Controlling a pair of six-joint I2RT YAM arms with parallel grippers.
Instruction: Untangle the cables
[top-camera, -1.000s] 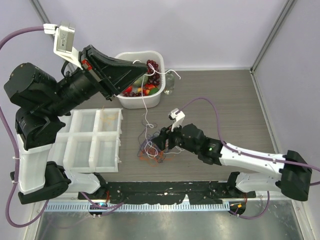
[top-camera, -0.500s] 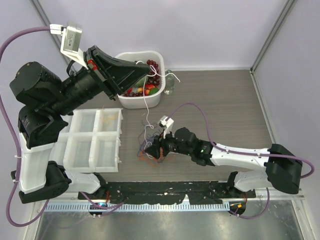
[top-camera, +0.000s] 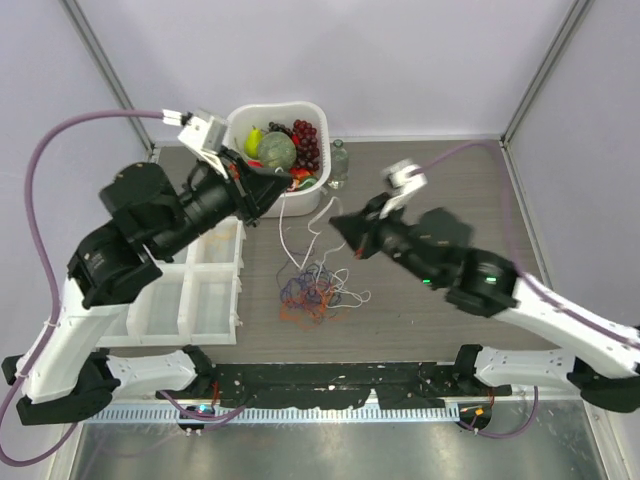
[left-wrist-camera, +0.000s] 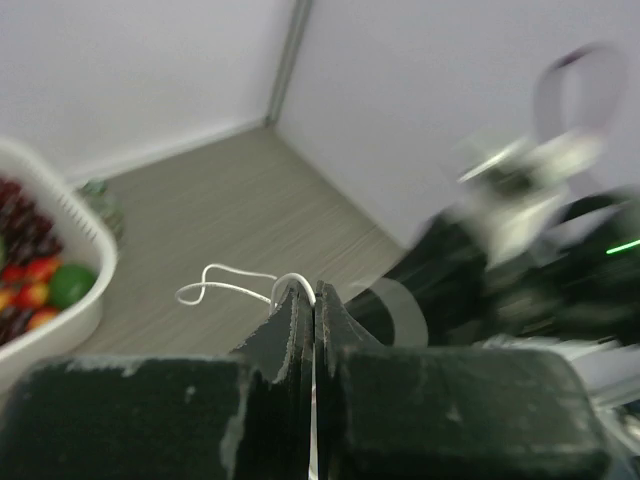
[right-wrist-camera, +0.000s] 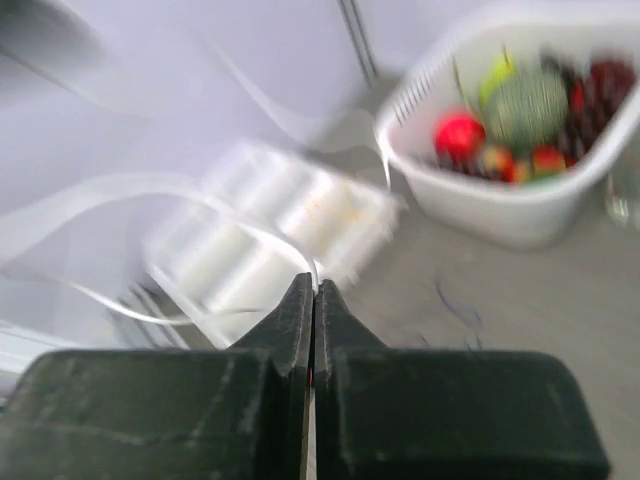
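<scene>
Open brown counter (top-camera: 400, 325) rings the multicoloured thin-cable tangle (top-camera: 315, 290), clear only overhead; left pincer (left-wrist-camera: 313, 292) clamps white cable (left-wrist-camera: 291, 276), right pincer (right-wrist-camera: 313, 283) pressed together.

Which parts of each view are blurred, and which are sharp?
Top external: the right arm is motion-smeared; the cables and basket sharp. Left wrist: the left end effector and white cable are sharp, the right arm behind blurred. Right wrist: only the right end effector is sharp; tray and basket streaked.

Right claw (top-camera: 338, 222) blurred overhead (motion smear).
</scene>
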